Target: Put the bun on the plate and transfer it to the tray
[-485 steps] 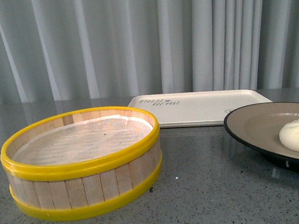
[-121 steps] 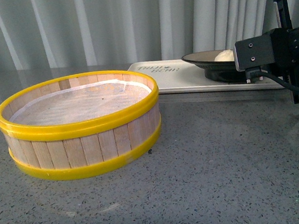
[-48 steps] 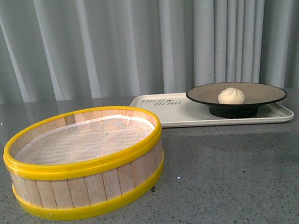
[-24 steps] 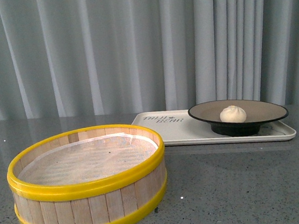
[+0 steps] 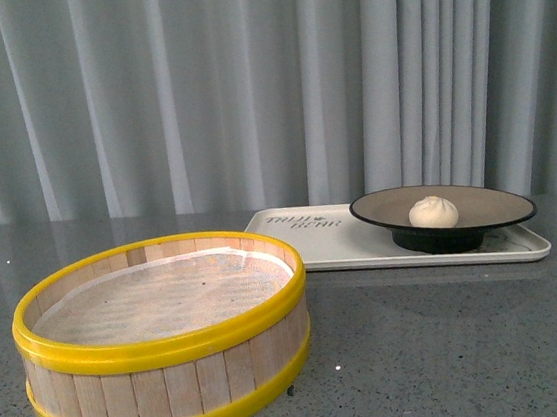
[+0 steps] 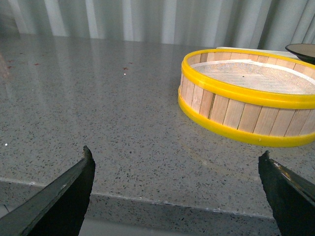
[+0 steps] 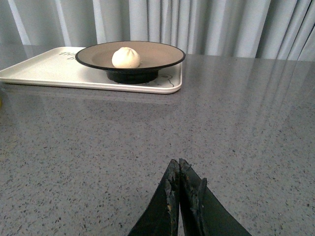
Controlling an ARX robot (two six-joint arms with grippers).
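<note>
The bun (image 5: pixel 433 212) sits near the middle of the plate (image 5: pixel 500 211), and the plate stands on the tray (image 5: pixel 363 244), toward the tray's end away from its printed lettering; the tray lies flat on the counter (image 5: pixel 446 350) behind and to one side of the round wooden steamer (image 5: pixel 162 337), apart from it. Judged from how things lie, both parts of the task look done, so no further grasp seems called for. The right claw (image 7: pixel 179 184) hangs low over bare counter with its tips pressed together, holding nothing; from it the tray lies ahead and to the left, well apart, with the plate at the tray's nearer end. The left claw (image 6: pixel 177 189) is spread wide, its two tips at opposite edges of its own view, empty, and faces the steamer, with only a sliver of the plate's rim showing past the steamer. The right arm is therefore the nearer one to the tray, should anything need adjusting. The tray's long axis runs across the front view, roughly side to side past the steamer. The bun is round, with no long axis to speak of; it stands upright, pleated top upward. The plate sits level, not tilted.
</note>
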